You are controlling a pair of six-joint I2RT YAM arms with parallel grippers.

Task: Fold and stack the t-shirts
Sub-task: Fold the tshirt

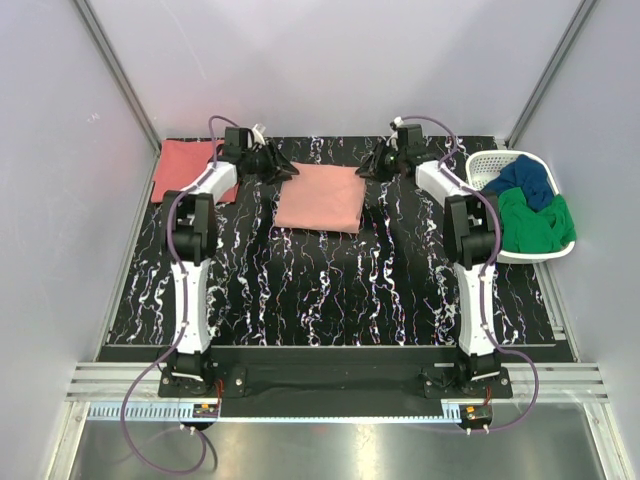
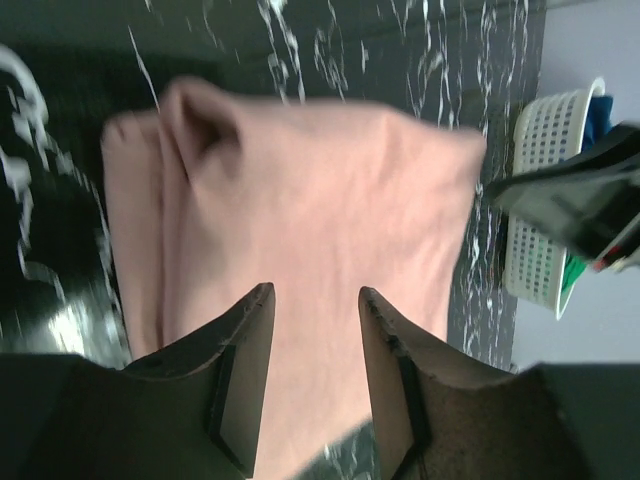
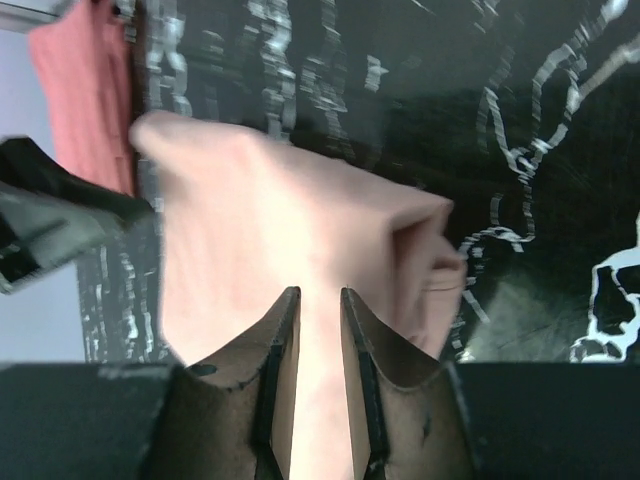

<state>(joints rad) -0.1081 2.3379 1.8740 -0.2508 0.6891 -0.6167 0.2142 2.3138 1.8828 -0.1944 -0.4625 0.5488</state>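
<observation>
A pale salmon-pink t-shirt (image 1: 320, 197) lies folded into a rectangle on the middle of the dark marbled mat. A darker coral-red t-shirt (image 1: 190, 170) lies folded flat at the far left of the mat. My left gripper (image 1: 287, 168) hovers at the pink shirt's far left corner and my right gripper (image 1: 364, 168) at its far right corner. In the left wrist view the left gripper (image 2: 316, 295) is open above the pink cloth (image 2: 300, 200), with nothing between its fingers. The right gripper (image 3: 320, 293) shows a narrow open gap over the pink cloth (image 3: 270, 230).
A white plastic basket (image 1: 545, 250) holding blue and green cloths stands at the right edge of the mat. The mat (image 1: 330, 290) ends close to the enclosure walls on both sides. The coral-red shirt (image 3: 85, 90) also shows in the right wrist view.
</observation>
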